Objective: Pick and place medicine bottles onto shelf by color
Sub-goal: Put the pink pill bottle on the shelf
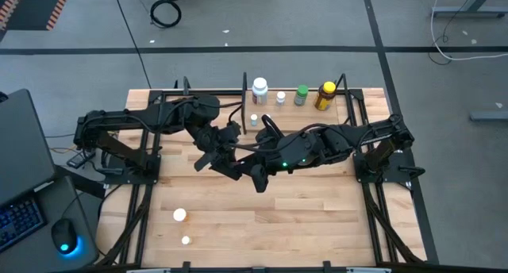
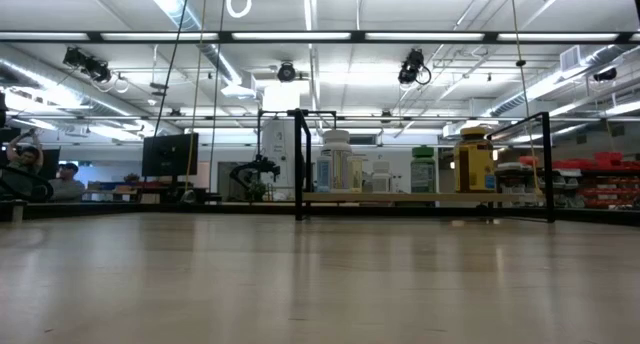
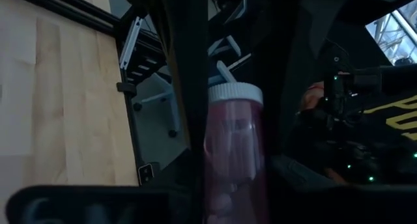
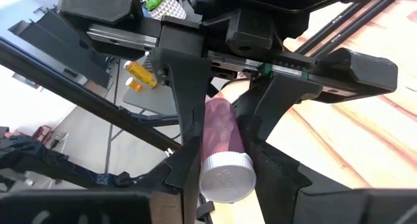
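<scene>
Both grippers meet mid-table: the left gripper (image 4: 225,129) is at a pink bottle (image 3: 233,152); the right gripper (image 3: 313,120) holds it.

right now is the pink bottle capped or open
Capped: the pink bottle has its white cap on in both wrist views, while dark fingers of the two hands flank it above the table.

Pinkish white-capped bottle (image 3: 231,152) upright between dark gripper fingers (image 3: 186,100), light wooden tabletop (image 3: 58,100) off to one side
</scene>
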Controlling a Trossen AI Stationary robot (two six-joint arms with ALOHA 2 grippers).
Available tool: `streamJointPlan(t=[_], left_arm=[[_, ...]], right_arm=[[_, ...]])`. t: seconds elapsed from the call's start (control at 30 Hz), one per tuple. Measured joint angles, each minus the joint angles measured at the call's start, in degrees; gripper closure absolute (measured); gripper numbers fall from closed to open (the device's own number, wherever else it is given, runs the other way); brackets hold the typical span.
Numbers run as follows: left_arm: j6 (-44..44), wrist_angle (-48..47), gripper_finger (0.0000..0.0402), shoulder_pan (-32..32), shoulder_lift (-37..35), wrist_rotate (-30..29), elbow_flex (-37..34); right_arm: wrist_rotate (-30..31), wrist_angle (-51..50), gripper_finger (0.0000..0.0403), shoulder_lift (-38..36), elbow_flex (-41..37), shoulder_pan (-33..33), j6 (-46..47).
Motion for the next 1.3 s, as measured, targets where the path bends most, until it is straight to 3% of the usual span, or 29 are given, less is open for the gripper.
streamJointPlan(t=[1.03,1.3], left_arm=[[3.14,-0.1,0.0294,2.1,0.09,-0.19,-0.02],[7.94,-5.9,0.0294,3.25,0.04,-7.42,0.06]], right_arm=[[-6.22,-6.41,0.0276,-2.47,-0.02,-5.33,-4.07],[-6.5,-11.1,0.0276,-3.04,-0.09,-8.08,-2.98]])
